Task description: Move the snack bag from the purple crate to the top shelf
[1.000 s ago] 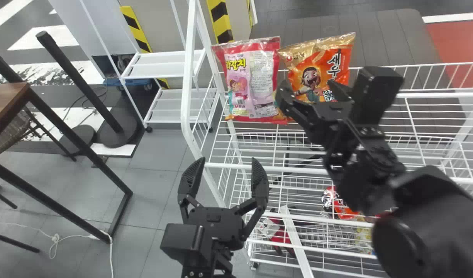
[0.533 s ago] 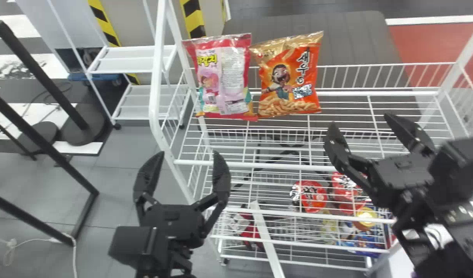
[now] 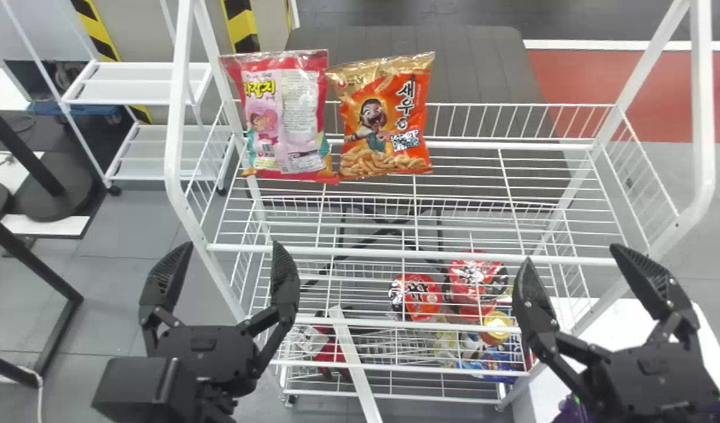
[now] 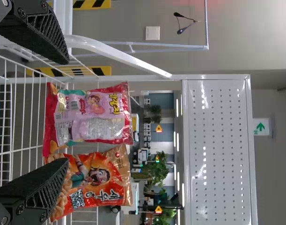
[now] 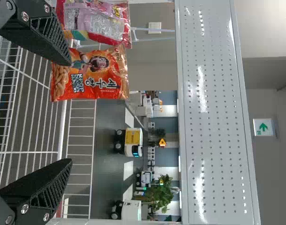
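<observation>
"What's different?"
"The right gripper [image 3: 573,254] now sits back from the orange snack bag [image 3: 389,117], off to the near right."
"And the view?"
"Swung right: the white bench [image 3: 536,405] and some purple crate [image 3: 569,411] now show."

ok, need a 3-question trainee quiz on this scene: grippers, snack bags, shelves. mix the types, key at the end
1. True or false: the left gripper and the right gripper are both open, with nothing between their fingers.

2. What stands just to the robot's left of the orange snack bag on the top shelf?
(a) a black box
(b) the pink snack bag
(c) a white cup

3. Fill in: the round red packs are ____ the level of the top shelf.

Key: 1 true; 2 b; 3 below
</observation>
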`<move>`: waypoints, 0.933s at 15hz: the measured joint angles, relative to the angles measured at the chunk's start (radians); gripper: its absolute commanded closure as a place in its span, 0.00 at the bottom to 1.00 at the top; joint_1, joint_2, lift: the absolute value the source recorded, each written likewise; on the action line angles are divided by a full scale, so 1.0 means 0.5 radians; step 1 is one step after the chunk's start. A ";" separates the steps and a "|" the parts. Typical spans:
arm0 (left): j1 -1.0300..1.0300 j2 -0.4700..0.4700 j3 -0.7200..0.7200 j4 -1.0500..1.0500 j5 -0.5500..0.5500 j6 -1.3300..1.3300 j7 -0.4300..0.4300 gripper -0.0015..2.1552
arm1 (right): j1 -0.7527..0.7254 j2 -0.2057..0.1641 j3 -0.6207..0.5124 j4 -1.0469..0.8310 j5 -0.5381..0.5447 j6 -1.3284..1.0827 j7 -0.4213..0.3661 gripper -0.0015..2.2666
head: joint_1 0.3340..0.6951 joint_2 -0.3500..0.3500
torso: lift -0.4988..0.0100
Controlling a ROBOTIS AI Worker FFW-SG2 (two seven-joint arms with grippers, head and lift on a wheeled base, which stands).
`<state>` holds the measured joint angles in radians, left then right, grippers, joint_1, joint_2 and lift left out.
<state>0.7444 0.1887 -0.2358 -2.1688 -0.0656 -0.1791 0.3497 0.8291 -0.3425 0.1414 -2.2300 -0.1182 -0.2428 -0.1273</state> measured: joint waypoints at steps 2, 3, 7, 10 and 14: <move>0.033 0.000 -0.001 -0.045 -0.001 0.054 -0.001 0.04 | 0.113 -0.005 -0.056 0.028 0.000 -0.198 0.014 0.04 | 1.00 0.48 | 0.98; 0.053 0.000 -0.005 -0.063 -0.002 0.071 -0.003 0.03 | 0.170 0.004 -0.091 0.035 0.000 -0.271 0.030 0.04 | 1.00 0.46 | 0.98; 0.157 0.002 -0.061 -0.101 -0.093 0.019 0.001 0.03 | 0.262 0.018 -0.155 0.047 -0.020 -0.242 0.073 0.04 | 1.00 0.39 | 0.98; 0.209 0.006 -0.085 -0.125 -0.133 0.003 0.008 0.03 | 0.282 0.019 -0.162 0.046 -0.055 -0.153 0.074 0.04 | 1.00 0.36 | 0.98; 0.233 0.006 -0.087 -0.129 -0.145 0.001 0.024 0.03 | 0.306 0.020 -0.195 0.045 -0.105 -0.134 0.079 0.04 | 1.00 0.34 | 0.98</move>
<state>0.8607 0.1917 -0.2792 -2.2333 -0.1380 -0.1786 0.3615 0.9819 -0.3326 0.0436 -2.2074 -0.1708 -0.3100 -0.0879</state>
